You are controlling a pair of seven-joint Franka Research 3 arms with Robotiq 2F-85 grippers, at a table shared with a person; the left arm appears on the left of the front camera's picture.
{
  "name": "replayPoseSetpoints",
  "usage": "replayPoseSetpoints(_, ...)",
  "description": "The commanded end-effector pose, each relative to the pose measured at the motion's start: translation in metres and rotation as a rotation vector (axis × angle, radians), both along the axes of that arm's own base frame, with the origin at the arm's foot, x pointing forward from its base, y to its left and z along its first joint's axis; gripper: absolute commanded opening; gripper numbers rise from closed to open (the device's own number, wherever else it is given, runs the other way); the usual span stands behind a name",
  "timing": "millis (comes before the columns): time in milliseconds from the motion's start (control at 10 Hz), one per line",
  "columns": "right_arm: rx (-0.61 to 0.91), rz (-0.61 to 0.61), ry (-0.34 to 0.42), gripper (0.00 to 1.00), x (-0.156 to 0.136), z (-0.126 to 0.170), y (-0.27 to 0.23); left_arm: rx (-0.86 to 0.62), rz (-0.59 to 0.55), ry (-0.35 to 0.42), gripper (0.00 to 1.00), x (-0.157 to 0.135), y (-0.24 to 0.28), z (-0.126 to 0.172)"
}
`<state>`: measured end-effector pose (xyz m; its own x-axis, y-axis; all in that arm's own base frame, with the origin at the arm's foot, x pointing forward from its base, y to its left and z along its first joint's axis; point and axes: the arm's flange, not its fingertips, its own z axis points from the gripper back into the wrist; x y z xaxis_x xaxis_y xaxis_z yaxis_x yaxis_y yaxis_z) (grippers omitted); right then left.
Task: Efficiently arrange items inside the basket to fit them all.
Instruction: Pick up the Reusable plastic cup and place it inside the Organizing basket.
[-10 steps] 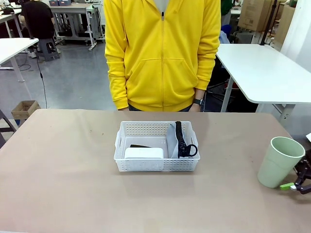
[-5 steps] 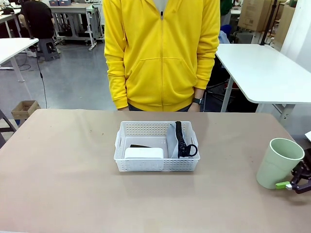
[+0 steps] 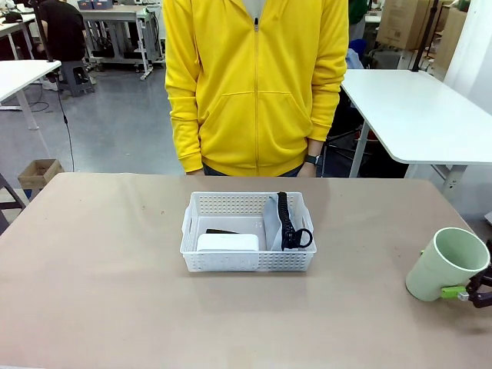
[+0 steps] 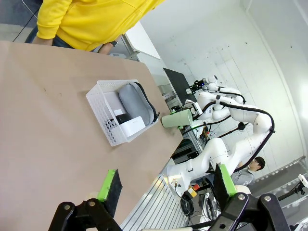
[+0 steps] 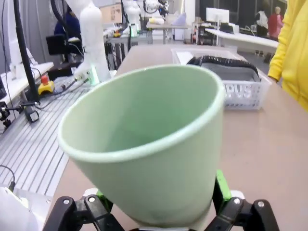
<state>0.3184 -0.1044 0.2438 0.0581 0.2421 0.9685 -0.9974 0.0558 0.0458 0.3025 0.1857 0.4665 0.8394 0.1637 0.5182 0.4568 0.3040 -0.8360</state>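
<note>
The pale green cup [image 3: 446, 261] leans toward my right gripper [image 3: 467, 293] at the table's right edge, its mouth facing the wrist camera. In the right wrist view the cup [image 5: 144, 144] sits between the wide-spread fingers, a green pad [image 5: 219, 185] beside its base. The white basket [image 3: 246, 198] stands mid-table and holds the white box [image 3: 227, 243], a black stapler [image 3: 221, 231] behind it and the grey pouch [image 3: 275, 227] on edge at the right. My left gripper [image 4: 166, 185] hangs open above the table, far from the basket [image 4: 103, 103], with nothing between its pads.
A person in a yellow hoodie [image 3: 254, 84] stands at the far side, hands behind the table edge. Bare tabletop [image 3: 100, 269] surrounds the basket. The cup is close to the table's right edge.
The right gripper rose a little and turned at the cup's side. The cup shifted slightly left and then tipped from upright to leaning toward the gripper. The basket and its contents stayed put.
</note>
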Motion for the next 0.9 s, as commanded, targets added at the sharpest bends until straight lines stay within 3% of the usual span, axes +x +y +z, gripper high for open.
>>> replayPoseSetpoints(0, 0.030, -0.017, -0.010, 1.00, -0.043, -0.040, 0.035, -0.019, 0.003, -0.007, 1.00, -0.001, -0.002, 0.004)
replayPoseSetpoints(100, 0.034, -0.017, -0.006, 0.98, -0.042, -0.040, 0.034, -0.019, 0.003, -0.007, 1.00, -0.001, -0.002, 0.004)
replayPoseSetpoints(200, 0.038, -0.014, -0.015, 0.51, -0.043, -0.040, 0.033, -0.019, 0.003, -0.007, 1.00, -0.001, -0.002, 0.004)
replayPoseSetpoints(300, 0.038, -0.005, -0.011, 0.41, -0.043, -0.040, 0.033, -0.019, 0.003, -0.007, 1.00, -0.001, -0.002, 0.004)
replayPoseSetpoints(400, 0.040, -0.002, -0.011, 0.00, -0.044, -0.039, 0.032, -0.019, 0.003, -0.007, 1.00, -0.001, -0.002, 0.004)
replayPoseSetpoints(600, 0.052, -0.004, -0.020, 0.00, -0.046, -0.033, 0.029, -0.019, 0.003, -0.007, 1.00, -0.001, -0.002, 0.004)
replayPoseSetpoints(700, 0.073, -0.006, -0.018, 0.29, -0.048, -0.026, 0.025, -0.019, 0.003, -0.007, 1.00, -0.001, -0.002, 0.004)
replayPoseSetpoints(800, 0.114, -0.003, -0.006, 0.29, -0.052, -0.014, 0.022, -0.019, 0.003, -0.007, 1.00, -0.001, -0.002, 0.004)
